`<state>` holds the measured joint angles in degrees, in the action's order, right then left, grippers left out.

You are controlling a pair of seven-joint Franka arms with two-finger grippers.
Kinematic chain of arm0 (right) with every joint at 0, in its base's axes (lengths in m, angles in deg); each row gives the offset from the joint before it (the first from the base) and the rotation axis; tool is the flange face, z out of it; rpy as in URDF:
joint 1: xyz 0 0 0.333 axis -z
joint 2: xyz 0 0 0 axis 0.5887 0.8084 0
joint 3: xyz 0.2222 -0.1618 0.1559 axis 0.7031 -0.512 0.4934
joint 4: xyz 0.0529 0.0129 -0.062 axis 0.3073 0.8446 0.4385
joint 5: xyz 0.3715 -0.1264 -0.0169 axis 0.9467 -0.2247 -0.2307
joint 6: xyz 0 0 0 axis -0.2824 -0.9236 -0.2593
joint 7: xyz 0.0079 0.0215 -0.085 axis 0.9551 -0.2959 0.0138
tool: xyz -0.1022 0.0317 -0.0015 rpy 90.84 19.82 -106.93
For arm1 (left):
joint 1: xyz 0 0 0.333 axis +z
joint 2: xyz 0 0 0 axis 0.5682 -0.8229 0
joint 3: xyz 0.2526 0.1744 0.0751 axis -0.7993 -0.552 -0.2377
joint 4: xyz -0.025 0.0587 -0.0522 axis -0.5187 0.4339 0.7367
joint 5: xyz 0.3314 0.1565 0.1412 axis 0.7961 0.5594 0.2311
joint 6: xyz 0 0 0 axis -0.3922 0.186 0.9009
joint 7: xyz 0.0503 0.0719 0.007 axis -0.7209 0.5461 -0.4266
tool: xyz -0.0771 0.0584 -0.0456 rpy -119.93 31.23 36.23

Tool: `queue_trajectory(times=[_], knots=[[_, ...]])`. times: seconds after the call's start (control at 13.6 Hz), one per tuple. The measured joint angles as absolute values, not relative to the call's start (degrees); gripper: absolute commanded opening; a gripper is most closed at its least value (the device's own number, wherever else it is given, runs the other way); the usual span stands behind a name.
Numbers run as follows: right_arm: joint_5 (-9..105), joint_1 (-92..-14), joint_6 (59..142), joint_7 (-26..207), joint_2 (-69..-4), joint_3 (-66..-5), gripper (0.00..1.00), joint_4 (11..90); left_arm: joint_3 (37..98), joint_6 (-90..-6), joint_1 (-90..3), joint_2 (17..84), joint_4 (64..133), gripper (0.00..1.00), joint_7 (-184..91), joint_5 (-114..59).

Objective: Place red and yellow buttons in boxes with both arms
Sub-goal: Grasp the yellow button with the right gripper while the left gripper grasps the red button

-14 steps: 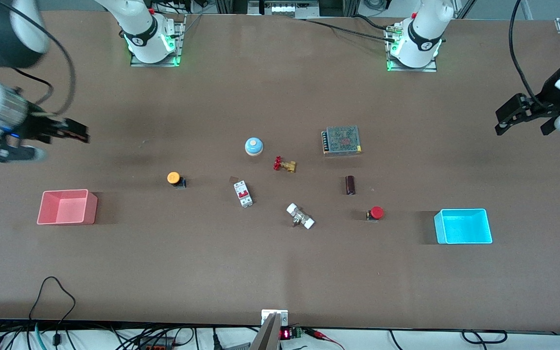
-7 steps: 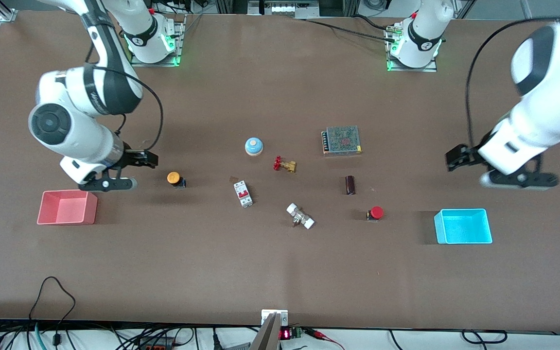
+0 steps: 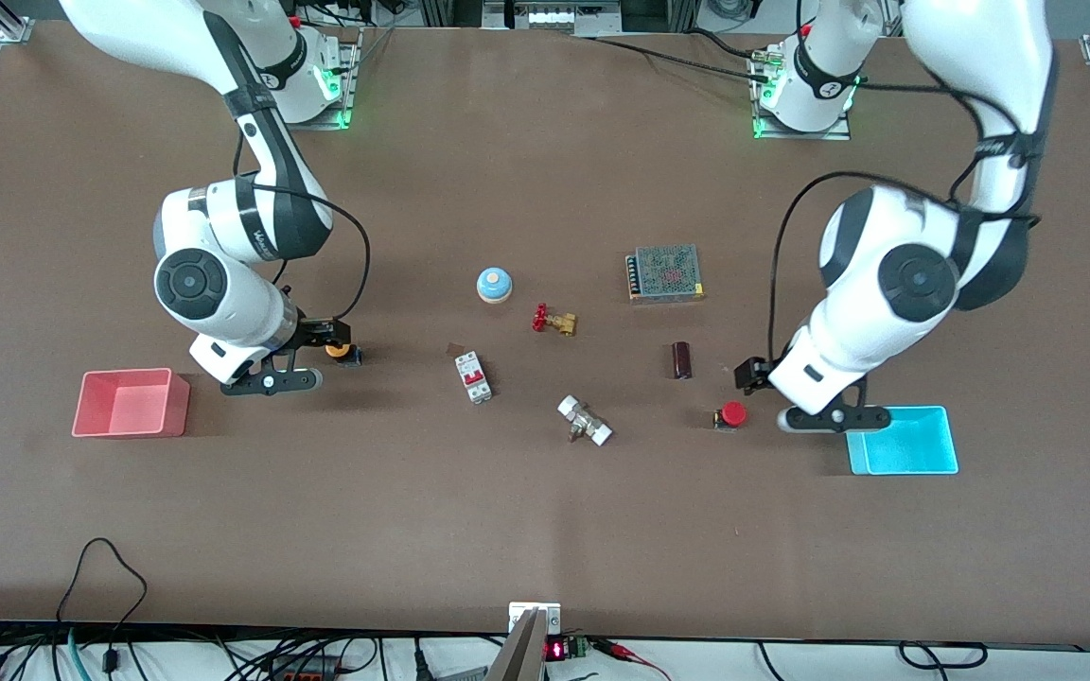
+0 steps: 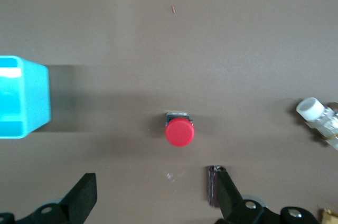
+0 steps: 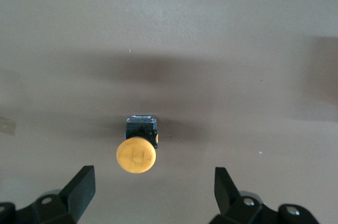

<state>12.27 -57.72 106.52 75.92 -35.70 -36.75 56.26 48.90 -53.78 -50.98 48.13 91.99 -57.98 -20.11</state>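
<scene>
Both buttons look light, rigid and top-heavy on small bases; gripping the black base is probably safer than the smooth cap. The right gripper (image 5: 150,192), fingers spread wide, is hanging over the yellow button (image 5: 137,153) near the pink box (image 3: 131,402). The left gripper (image 4: 156,197), also wide, is hovering over the red button (image 4: 179,131) beside the blue box (image 3: 905,443).

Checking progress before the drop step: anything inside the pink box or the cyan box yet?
Pink box shows only its bare floor. Cyan box looks bare too, though the left arm's claw mount covers one corner. Both buttons sit on the table.
</scene>
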Motion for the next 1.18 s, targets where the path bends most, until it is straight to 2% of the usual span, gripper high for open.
queue_trajectory(times=[0.37, 0.66, 0.74, 0.96, 1.18], knots=[[12.29, -57.84, 117.01, 75.92, -34.79, -36.04, 1.00, 63.69, 48.85, -61.43, -51.05, 42.28, 91.85, 1.00, -59.93, -20.15], [12.29, -57.99, 119.21, 75.92, -33.73, -35.24, 1.00, 64.79, 48.89, -64.25, -52.00, 38.89, 91.74, 1.00, -61.49, -20.16], [12.29, -57.99, 119.90, 75.92, -33.49, -35.24, 1.00, 64.84, 48.91, -64.28, -52.29, 38.41, 91.73, 0.97, -61.63, -20.16], [12.29, -57.98, 121.37, 75.92, -32.51, -35.25, 1.00, 64.85, 48.91, -64.28, -52.91, 37.57, 91.72, 0.72, -61.95, -20.16], [12.29, -57.98, 121.47, 75.91, -32.22, -35.25, 0.88, 64.85, 48.90, -64.28, -52.99, 37.29, 91.72, 0.48, -62.02, -20.16]])
